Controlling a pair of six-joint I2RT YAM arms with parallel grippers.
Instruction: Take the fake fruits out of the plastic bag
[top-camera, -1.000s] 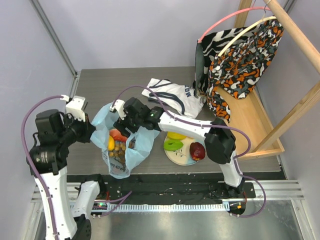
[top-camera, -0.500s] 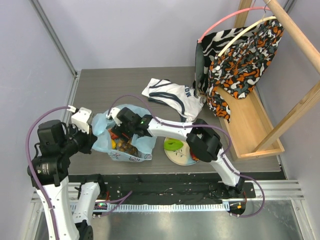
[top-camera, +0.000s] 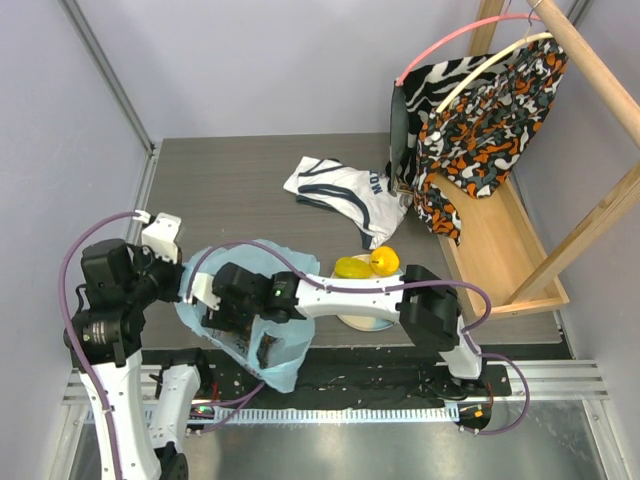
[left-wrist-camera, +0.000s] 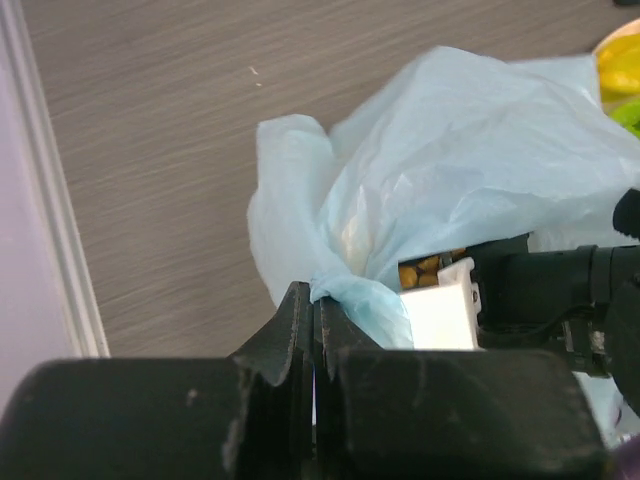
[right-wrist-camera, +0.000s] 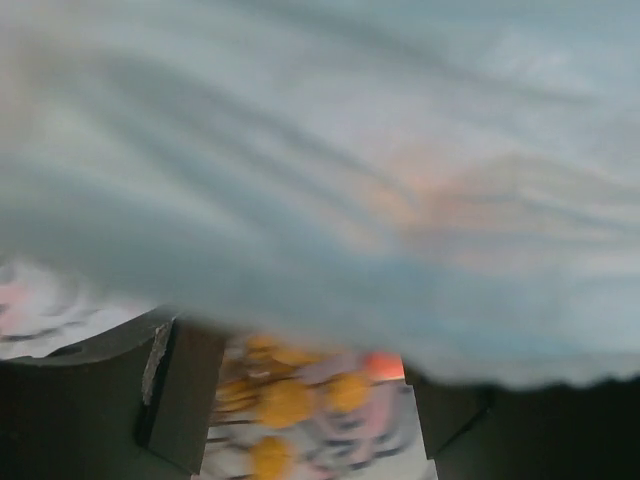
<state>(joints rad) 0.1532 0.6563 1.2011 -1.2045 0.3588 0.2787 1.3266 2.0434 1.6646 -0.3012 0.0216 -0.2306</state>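
Note:
The light-blue plastic bag (top-camera: 220, 325) lies slumped at the table's near-left edge. My left gripper (left-wrist-camera: 315, 300) is shut on a fold of its rim (top-camera: 186, 285). My right arm (top-camera: 330, 292) reaches across into the bag's mouth, and its gripper (right-wrist-camera: 300, 395) stands open inside, under blurred bag film. Between its fingers (right-wrist-camera: 178, 385) show the brownish-yellow grape bunch (right-wrist-camera: 285, 400) and a red-orange piece (right-wrist-camera: 380, 365); touch cannot be judged. The grapes (left-wrist-camera: 430, 268) also peek out in the left wrist view. A yellow lemon (top-camera: 385, 262) and a yellow-green fruit (top-camera: 350, 267) sit out of the bag.
A plate (top-camera: 368, 322) lies mostly under the right arm's elbow. A white shirt with dark lettering (top-camera: 345, 195) lies mid-table. A wooden rack (top-camera: 500, 240) with patterned garments (top-camera: 480, 120) fills the right side. Grey walls close the left and back.
The bag was drawn toward the near edge and now sags over it. My right arm swung down and leftward deeper into it; my left gripper barely moved, still clamped on the rim.

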